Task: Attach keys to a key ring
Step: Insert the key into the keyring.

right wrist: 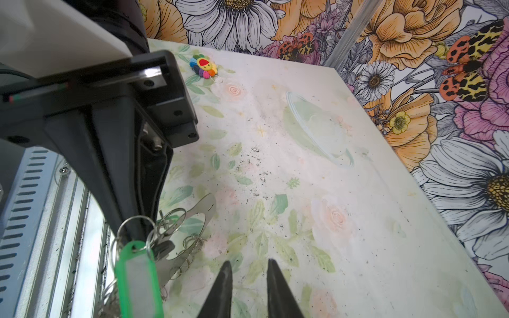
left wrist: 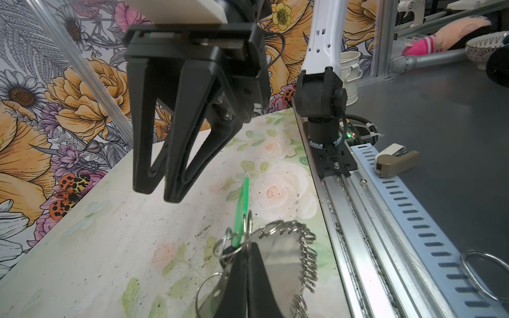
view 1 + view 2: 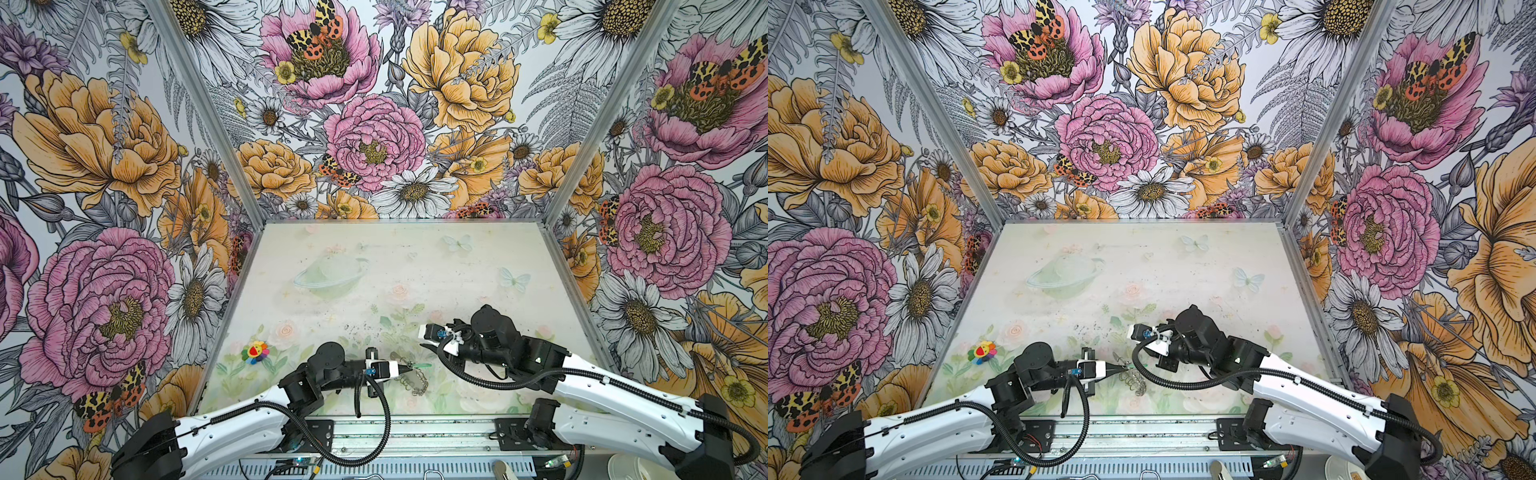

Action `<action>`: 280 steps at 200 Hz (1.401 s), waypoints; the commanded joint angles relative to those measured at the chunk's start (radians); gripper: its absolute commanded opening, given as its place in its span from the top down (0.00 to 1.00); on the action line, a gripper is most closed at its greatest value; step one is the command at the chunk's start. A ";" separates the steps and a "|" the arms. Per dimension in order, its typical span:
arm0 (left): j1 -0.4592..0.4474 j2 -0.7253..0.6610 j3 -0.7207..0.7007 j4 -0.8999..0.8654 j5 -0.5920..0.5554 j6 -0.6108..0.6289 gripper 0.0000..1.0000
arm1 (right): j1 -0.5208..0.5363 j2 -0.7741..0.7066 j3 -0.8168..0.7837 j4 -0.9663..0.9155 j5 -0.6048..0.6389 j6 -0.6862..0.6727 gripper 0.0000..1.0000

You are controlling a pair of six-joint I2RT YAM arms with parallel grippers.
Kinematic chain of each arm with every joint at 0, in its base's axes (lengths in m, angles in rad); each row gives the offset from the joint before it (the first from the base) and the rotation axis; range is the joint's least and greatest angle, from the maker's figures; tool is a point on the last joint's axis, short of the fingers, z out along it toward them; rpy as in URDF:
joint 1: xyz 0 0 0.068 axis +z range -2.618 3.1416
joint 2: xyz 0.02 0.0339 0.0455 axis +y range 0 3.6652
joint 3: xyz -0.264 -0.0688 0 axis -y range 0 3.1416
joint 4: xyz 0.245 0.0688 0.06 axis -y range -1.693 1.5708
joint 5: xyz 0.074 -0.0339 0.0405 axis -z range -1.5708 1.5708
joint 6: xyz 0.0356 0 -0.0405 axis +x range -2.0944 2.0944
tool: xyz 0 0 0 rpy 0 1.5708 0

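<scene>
Left gripper (image 3: 405, 368) clamped on key ring (image 3: 415, 384) at a wire loop. Green tag (image 3: 423, 365) sticks out past its tips, long axis pointing right. Right gripper (image 1: 249, 261) is near, above, jaws narrowly apart, empty.

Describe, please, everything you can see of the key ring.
The key ring is a flat, shiny grey metal plate, curved like a horseshoe, with small silver wire rings lining its outer edge. It sits near the table's front edge. The shut left gripper pinches its ring cluster at one end, where a green tag sticks out.
</scene>
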 commanded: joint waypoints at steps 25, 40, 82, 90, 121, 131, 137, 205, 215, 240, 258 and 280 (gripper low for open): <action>0.024 -0.018 -0.016 0.069 -0.038 -0.037 1.00 | -0.007 -0.040 0.034 -0.097 -0.185 0.000 0.72; 0.025 -0.017 -0.016 0.067 -0.038 -0.037 1.00 | -0.004 -0.023 0.034 -0.108 -0.211 0.001 0.71; 0.026 -0.017 -0.016 0.067 -0.020 -0.038 1.00 | 0.003 0.025 0.032 -0.109 -0.139 -0.012 0.70; 0.026 -0.016 -0.016 0.068 -0.011 -0.037 1.00 | 0.004 0.038 0.037 -0.110 -0.116 -0.016 0.70; 0.026 -0.014 -0.016 0.067 0.002 -0.039 1.00 | 0.009 0.073 0.050 -0.106 -0.131 -0.029 0.70; 0.026 -0.012 -0.014 0.070 0.014 -0.040 1.00 | 0.011 0.082 0.056 -0.106 -0.122 -0.035 0.71; 0.025 -0.010 -0.016 0.073 0.022 -0.040 1.00 | 0.014 0.088 0.059 -0.105 -0.108 -0.040 0.71; 0.027 0.000 -0.015 0.092 0.081 -0.049 1.00 | 0.024 0.105 0.081 -0.066 -0.059 -0.076 0.73; 0.027 -0.002 -0.017 0.096 0.084 -0.049 1.00 | 0.028 0.118 0.085 -0.060 -0.073 -0.077 0.73; 0.027 -0.007 -0.020 0.101 0.085 -0.052 1.00 | 0.033 0.138 0.092 -0.033 -0.105 -0.086 0.73; 0.026 -0.014 -0.022 0.104 0.078 -0.054 1.00 | 0.035 0.140 0.097 -0.009 -0.119 -0.089 0.72; 0.027 -0.019 -0.027 0.111 0.065 -0.055 1.00 | 0.035 0.136 0.101 0.012 -0.127 -0.089 0.71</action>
